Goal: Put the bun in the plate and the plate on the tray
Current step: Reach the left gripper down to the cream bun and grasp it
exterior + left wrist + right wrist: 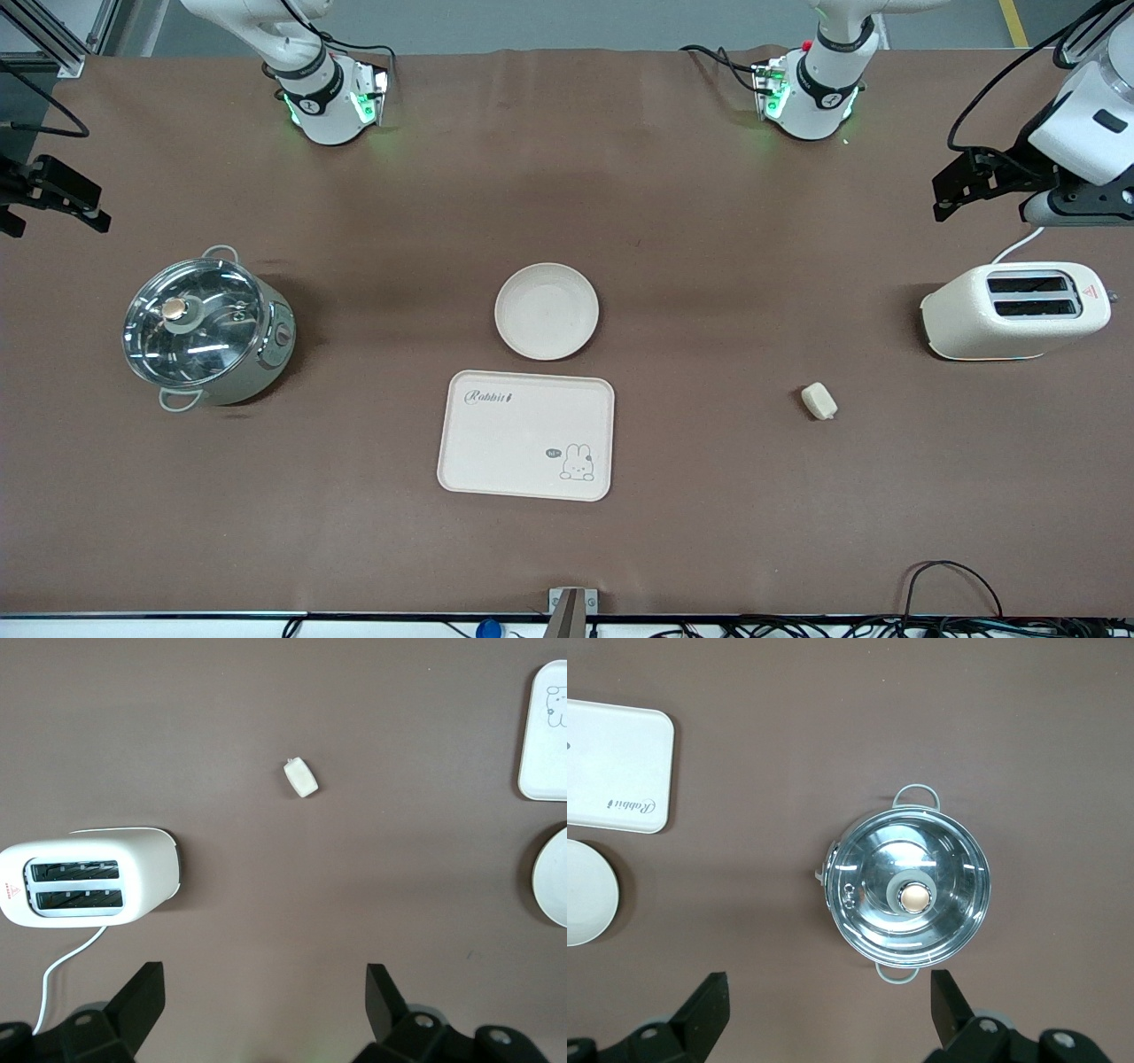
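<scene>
The bun (819, 400) lies on the brown table toward the left arm's end, nearer the front camera than the toaster; it also shows in the left wrist view (301, 778). The round plate (547, 311) sits empty mid-table, and the Rabbit tray (526, 435) lies empty just nearer the camera. The plate's edge (554, 877) and the tray's edge (547, 735) show in the left wrist view. My left gripper (952, 188) (264, 979) is open and empty, up over the table's end beside the toaster. My right gripper (55, 206) (828, 981) is open and empty, up near the pot.
A steel pot with a glass lid (205, 330) (908, 895) stands toward the right arm's end. A cream toaster (1014, 310) (89, 877) with a white cord stands toward the left arm's end. Cables (952, 585) lie at the table's front edge.
</scene>
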`<action>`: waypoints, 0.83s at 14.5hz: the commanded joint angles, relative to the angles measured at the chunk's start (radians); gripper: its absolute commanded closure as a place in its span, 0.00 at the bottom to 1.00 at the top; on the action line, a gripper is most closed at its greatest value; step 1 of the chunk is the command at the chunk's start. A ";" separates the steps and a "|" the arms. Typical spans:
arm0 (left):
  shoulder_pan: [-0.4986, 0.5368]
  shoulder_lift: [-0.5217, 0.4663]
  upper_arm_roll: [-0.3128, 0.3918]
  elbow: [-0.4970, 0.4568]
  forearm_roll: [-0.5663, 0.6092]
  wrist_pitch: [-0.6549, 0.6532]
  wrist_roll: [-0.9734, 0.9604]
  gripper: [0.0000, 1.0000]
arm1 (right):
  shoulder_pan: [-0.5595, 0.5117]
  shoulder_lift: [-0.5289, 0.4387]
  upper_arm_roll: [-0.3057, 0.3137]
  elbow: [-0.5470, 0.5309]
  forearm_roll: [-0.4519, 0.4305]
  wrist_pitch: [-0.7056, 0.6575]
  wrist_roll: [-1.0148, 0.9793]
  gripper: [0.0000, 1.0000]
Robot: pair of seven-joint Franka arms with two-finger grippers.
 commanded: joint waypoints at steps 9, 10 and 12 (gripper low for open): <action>0.039 0.246 0.003 0.039 0.020 0.125 0.012 0.00 | -0.008 -0.017 0.000 -0.014 0.015 0.000 -0.011 0.00; 0.037 0.283 0.003 0.025 0.020 0.184 -0.008 0.00 | -0.008 -0.017 0.000 -0.014 0.015 0.002 -0.011 0.00; 0.034 0.347 0.003 -0.017 0.020 0.314 -0.052 0.00 | -0.008 -0.017 0.000 -0.014 0.015 0.003 -0.011 0.00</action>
